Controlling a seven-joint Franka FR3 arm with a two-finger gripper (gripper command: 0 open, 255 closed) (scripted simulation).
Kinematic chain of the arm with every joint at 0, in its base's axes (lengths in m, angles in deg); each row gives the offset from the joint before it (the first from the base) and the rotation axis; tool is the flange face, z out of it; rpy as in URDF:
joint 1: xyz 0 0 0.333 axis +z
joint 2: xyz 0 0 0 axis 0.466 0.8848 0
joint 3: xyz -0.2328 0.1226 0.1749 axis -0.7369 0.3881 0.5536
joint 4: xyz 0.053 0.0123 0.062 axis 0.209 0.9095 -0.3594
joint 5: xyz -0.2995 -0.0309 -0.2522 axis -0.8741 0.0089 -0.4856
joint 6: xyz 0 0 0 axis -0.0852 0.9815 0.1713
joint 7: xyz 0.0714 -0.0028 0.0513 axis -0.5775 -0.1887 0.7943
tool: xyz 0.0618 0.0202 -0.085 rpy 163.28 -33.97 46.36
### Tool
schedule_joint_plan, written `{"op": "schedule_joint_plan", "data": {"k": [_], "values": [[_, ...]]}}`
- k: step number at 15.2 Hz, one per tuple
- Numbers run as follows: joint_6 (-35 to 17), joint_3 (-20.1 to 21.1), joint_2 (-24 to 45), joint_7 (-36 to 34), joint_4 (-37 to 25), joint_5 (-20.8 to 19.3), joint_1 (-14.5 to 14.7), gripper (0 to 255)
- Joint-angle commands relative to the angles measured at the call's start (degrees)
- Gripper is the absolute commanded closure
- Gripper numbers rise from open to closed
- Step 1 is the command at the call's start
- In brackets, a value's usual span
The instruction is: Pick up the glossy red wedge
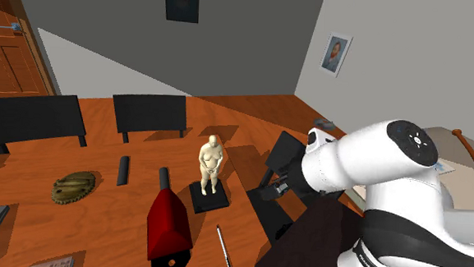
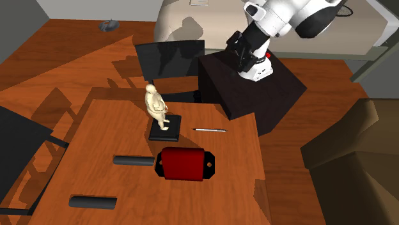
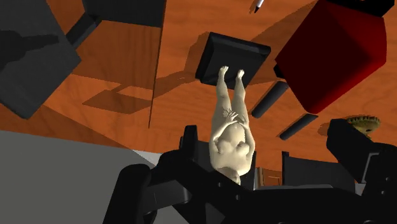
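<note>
Gripper: the black gripper [image 1: 271,188] hangs in the air off the table's edge, its fingers apart and holding nothing.
Past the fingers: in the wrist view a pale figurine [image 3: 230,127] on a black base shows between them, far beyond and untouched.
Red wedge: the glossy red wedge [image 1: 168,224] lies on the wooden table [image 1: 94,159], at about 8 o'clock from the gripper in the shoulder view and well apart from it. It has black pieces at both ends.
Neighbours: the figurine stands near the wedge at its 1 o'clock, a thin pen [image 1: 224,250] lies at its 4 o'clock, and a dark cylinder [image 1: 123,170] lies at its 11 o'clock.
Step in hand: by my reading, the approach; no grasp has begun.
Next move: swing toward 8 o'clock, clear of the figurine, then descend with the jaws across the wedge's narrower span. The sloped, shiny faces may slip, so a low, square grip looks wise.
</note>
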Motion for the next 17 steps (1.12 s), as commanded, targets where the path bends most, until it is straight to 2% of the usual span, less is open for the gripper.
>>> {"op": "schedule_joint_plan", "data": {"k": [1,4,7,10,13,17], "values": [[-6.3,8.3,2.1,-5.7,0.3,1.1,-1.8,0],[-14.0,21.2,4.7,-14.0,-1.3,1.4,-8.1,0],[-19.8,34.3,4.4,-22.1,-4.7,1.1,-17.0,0],[-23.0,45.9,0.3,-29.3,-9.7,1.0,-26.1,0],[-23.8,54.4,-6.6,-35.7,-15.9,1.1,-33.7,0],[-21.7,61.1,-18.1,-43.6,-25.9,0.8,-41.4,0]]}}
